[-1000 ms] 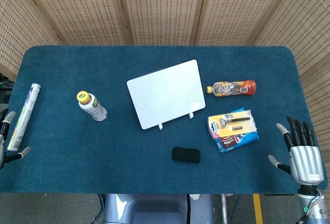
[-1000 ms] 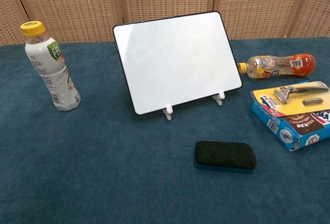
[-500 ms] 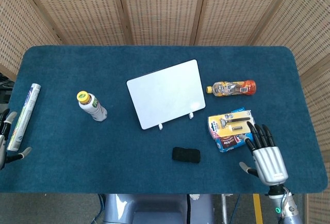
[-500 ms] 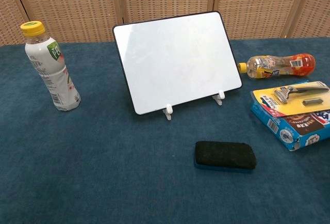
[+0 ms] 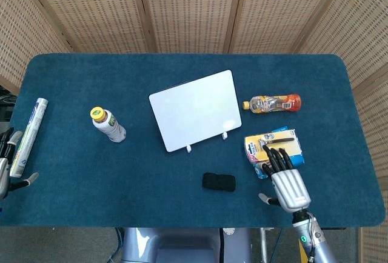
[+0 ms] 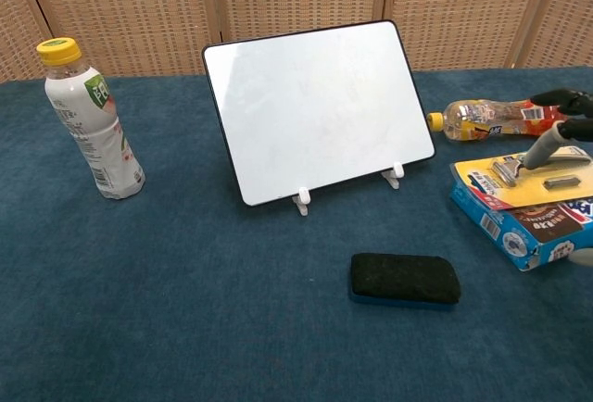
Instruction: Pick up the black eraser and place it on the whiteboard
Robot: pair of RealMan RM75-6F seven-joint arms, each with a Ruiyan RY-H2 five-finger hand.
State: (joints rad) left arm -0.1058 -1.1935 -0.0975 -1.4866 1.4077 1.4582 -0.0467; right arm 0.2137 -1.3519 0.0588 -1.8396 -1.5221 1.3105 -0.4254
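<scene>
Black eraser (image 6: 405, 280), oblong, blue-based, flat on blue cloth, near front of whiteboard (image 6: 315, 106), blank, tilted back on white clips

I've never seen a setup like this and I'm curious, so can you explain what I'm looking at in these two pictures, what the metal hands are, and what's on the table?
These are two cameras on one robot. The head view looks down on the blue table; the chest view looks across it from low down.

The robot has two arms ending in metal hands. The right hand hovers open over the near right of the table, its dark fingertips just entering the chest view. The left hand sits at the far left edge, also open. Neither holds anything.

On the table: a black eraser, a propped-up whiteboard, a white bottle with a yellow cap, an orange bottle lying down, a packaged razor on a box, and a rolled paper tube.
</scene>
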